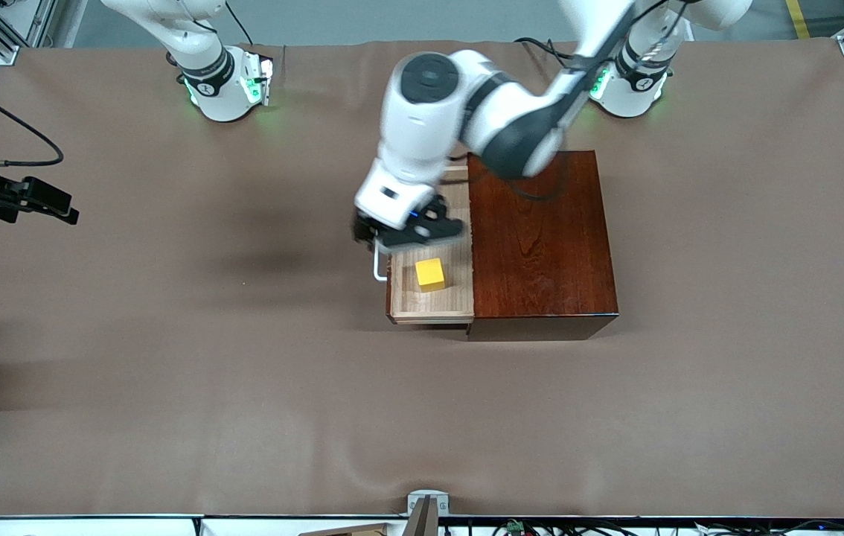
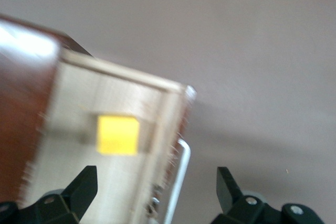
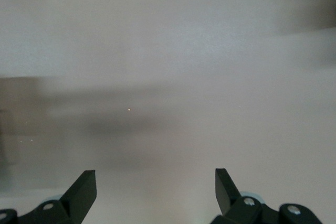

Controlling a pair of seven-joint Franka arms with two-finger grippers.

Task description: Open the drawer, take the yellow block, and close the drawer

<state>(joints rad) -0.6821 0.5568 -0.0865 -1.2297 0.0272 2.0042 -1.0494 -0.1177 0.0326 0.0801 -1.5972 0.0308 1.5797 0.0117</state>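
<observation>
Drawer (image 1: 431,298) pulled out of the box (image 1: 541,238) toward the right arm's end of the table (image 1: 169,357), block (image 1: 431,275) lying inside. I see my left gripper (image 1: 408,229) over the handle (image 1: 378,266), fingers (image 2: 84,187) spread wide, holding nothing. My right gripper (image 3: 156,187) waits at the table's edge, its 2 fingers wide apart too.

Front view: even overhead lighting, sharp focus, soft shadows on the table (image 1: 169,335) at centre left. Left wrist view: motion blur, white glare on the box (image 2: 21,51) at upper left. Right wrist view: barely blurred.
</observation>
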